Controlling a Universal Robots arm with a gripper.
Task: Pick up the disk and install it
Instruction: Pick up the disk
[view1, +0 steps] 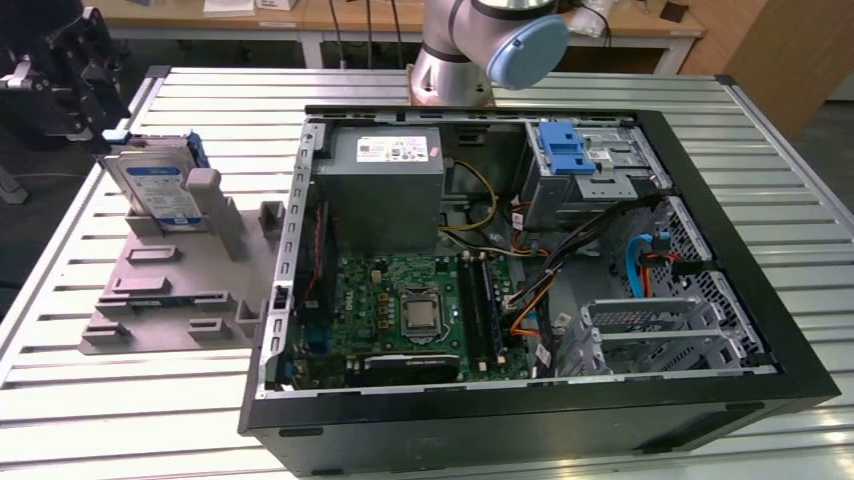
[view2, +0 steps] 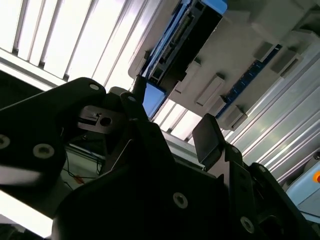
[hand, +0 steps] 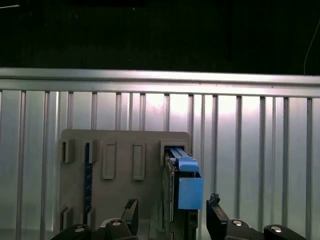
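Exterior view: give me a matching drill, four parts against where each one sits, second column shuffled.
Parts:
1. disk
2. power supply
3. blue latch
4. motherboard

Places:
A. on the drive cage, inside the computer case
B. standing on edge in the grey holder, outside the case
C. flat against the case floor
D. inside the case, towards the exterior view's left, grey with a white sticker

Pairs: 1-B, 2-D, 3-A, 4-C
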